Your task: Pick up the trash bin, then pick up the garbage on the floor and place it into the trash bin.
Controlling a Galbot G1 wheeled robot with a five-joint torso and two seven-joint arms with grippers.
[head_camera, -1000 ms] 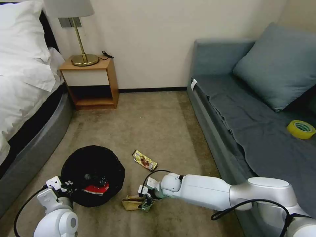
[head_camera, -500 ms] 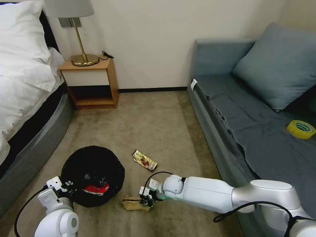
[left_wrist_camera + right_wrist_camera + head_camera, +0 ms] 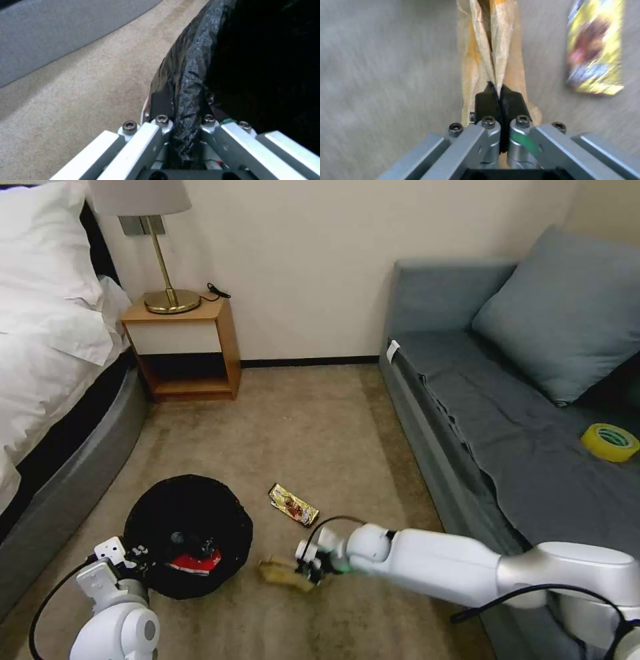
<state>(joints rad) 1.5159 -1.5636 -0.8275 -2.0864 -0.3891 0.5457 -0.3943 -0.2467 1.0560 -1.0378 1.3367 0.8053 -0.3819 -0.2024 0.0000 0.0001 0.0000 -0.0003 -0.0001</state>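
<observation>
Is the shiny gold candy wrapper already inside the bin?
No, the gold candy wrapper lies on the carpet beside the trash bin, not in it.

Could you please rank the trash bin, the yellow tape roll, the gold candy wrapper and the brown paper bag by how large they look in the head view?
1. trash bin, clearly largest.
2. yellow tape roll, gold candy wrapper and brown paper bag look alike in size; the right gripper covers part of the bag, so I would not rank them.
</observation>
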